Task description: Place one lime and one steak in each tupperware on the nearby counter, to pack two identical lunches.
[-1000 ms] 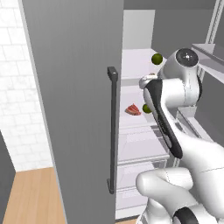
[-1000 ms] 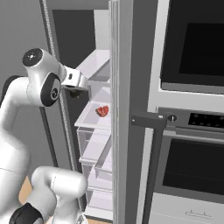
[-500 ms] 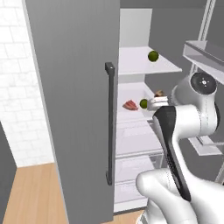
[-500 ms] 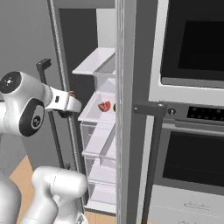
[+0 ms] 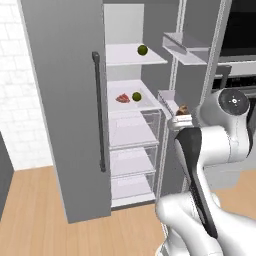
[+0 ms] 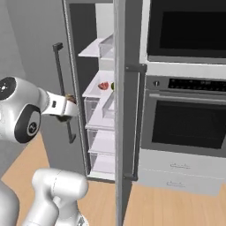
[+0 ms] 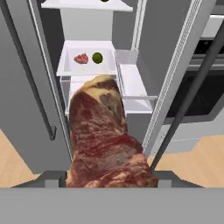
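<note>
My gripper (image 5: 181, 117) is shut on a dark brown, lumpy steak (image 7: 107, 135), held in front of the open fridge and clear of its shelves. The same steak (image 6: 69, 96) pokes out of the gripper (image 6: 69, 104) in the right base view. On the middle fridge shelf lie a red-pink steak (image 5: 122, 98) and a lime (image 5: 136, 96) side by side, seen again as the red steak (image 7: 81, 58) and lime (image 7: 97, 57) in the hand view. Another lime (image 5: 142, 50) rests on the upper shelf. The tupperware and the counter are out of view.
The fridge's left door (image 5: 60, 100) stands open with a dark vertical handle (image 5: 98, 110). The right door (image 6: 123, 110) with its bins is open beside the arm. A wall oven (image 6: 185, 123) stands to the right. Clear drawers (image 5: 132, 150) sit below the shelves, above wooden floor.
The whole picture has shifted, so the base has moved away from the fridge. The gripper has drawn back from the middle shelf with the brown steak in it.
</note>
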